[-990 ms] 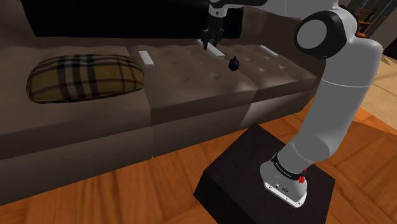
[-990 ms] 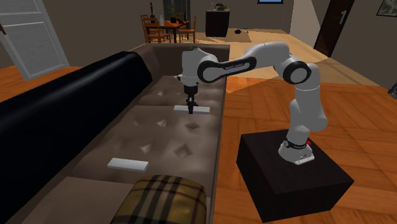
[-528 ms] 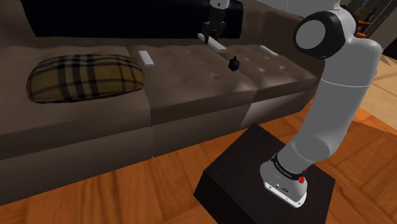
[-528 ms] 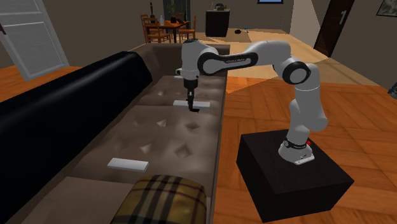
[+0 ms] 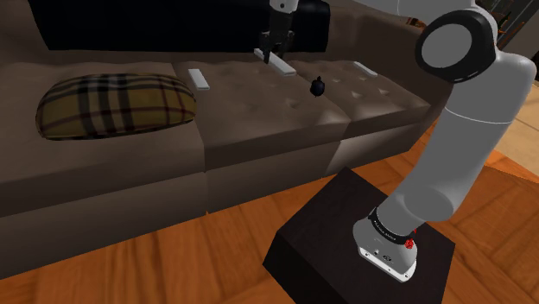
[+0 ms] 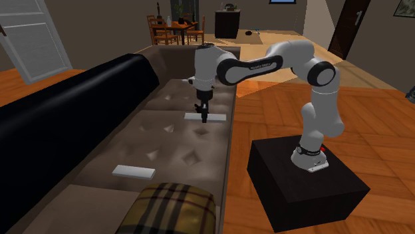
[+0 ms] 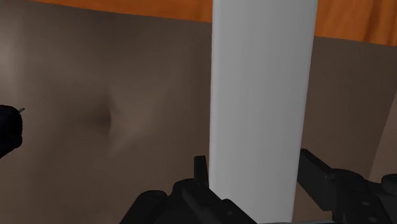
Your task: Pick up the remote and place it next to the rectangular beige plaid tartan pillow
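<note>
The arm reaches out over the brown sofa (image 5: pixel 259 108) and its hand (image 5: pixel 274 55) points straight down. The black fingers (image 7: pixel 313 167) are closed on the remote (image 5: pixel 275 63), one on each long side. The remote is a plain white, flat, long bar, held level over the middle seat cushion, well apart from the plaid pillow (image 5: pixel 117 104).

Hand (image 5: pixel 274 52) hangs pointing down, clasping the remote (image 5: pixel 286 66).
</note>
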Controlling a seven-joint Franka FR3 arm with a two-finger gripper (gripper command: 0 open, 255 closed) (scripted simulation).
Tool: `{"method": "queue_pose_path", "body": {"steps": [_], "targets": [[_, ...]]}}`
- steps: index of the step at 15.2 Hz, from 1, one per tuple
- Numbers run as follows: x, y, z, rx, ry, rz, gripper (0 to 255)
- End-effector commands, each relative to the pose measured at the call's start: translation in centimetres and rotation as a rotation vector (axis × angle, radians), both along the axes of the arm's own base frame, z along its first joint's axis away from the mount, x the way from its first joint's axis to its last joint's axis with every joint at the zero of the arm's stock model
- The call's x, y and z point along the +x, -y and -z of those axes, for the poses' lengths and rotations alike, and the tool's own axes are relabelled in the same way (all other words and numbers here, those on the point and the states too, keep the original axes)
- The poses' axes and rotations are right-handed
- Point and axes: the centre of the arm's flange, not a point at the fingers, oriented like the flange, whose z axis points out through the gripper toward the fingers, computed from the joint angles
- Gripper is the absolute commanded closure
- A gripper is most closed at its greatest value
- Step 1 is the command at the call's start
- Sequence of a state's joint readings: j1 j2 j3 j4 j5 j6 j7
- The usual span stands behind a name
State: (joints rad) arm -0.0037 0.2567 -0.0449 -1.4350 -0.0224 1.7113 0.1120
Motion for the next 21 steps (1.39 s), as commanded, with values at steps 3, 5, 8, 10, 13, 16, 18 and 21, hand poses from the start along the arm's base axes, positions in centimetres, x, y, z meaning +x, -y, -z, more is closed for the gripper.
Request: {"method": "queue_pose_path", "body": {"steps": [3, 5, 8, 10, 13, 16, 18, 21], "targets": [[-0.9, -5.0, -0.1, -0.001, 0.000, 0.001, 255], [-1.3, -7.6, -0.1, -0.001, 0.000, 0.001, 255], [-1.8, -11.5, -0.1, -0.001, 0.000, 0.001, 255], [-2.2, -14.1, -0.1, -0.001, 0.000, 0.001, 255], [-2.8, -18.0, -0.1, -0.001, 0.000, 0.001, 255], [-3.3, -21.3, 0.4, -0.001, 0.000, 0.001, 255], [-3.3, -21.3, 1.5, -0.001, 0.000, 0.001, 255], [-3.3, -21.3, 3.0, -0.001, 0.000, 0.001, 255]]}}
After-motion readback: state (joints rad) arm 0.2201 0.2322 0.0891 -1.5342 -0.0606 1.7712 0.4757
